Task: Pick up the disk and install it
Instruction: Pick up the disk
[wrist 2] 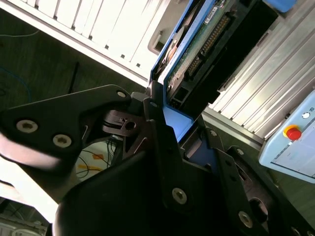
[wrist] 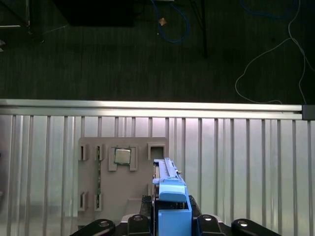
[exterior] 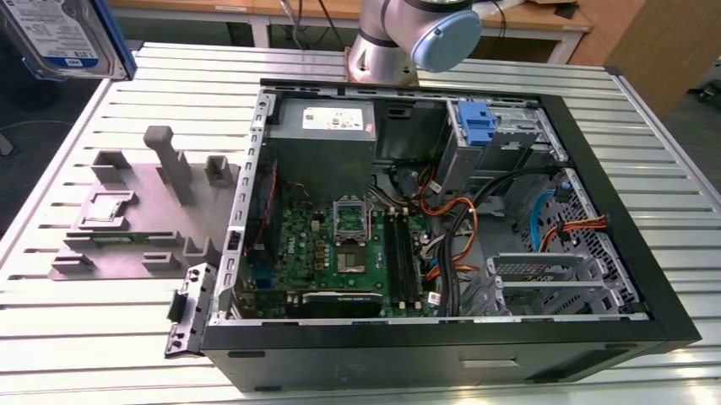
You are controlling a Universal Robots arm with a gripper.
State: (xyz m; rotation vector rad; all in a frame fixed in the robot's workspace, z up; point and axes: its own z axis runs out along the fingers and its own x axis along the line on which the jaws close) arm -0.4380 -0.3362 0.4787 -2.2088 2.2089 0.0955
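The disk (exterior: 54,35), a silver-grey drive with a white-and-blue label in a bright blue carrier, hangs high at the exterior view's far left, above the slatted table's corner. In both wrist views my gripper (wrist 2: 170,115) is shut on it, with black fingers (wrist 2: 147,105) clamping the blue carrier's end. The drive's connector edge and circuit board (wrist 2: 199,46) face the second wrist camera. In the first wrist view the disk (wrist: 167,179) stands edge-on above the gripper (wrist: 170,221).
An open computer case (exterior: 631,278) lies on the table, showing motherboard, cables and a drive bay with a blue bracket (exterior: 479,126). A grey fixture (exterior: 135,228) holding a chip (wrist: 122,156) sits beside it. The arm's base (exterior: 389,51) stands behind. A pendant with a red button (wrist 2: 294,132) lies nearby.
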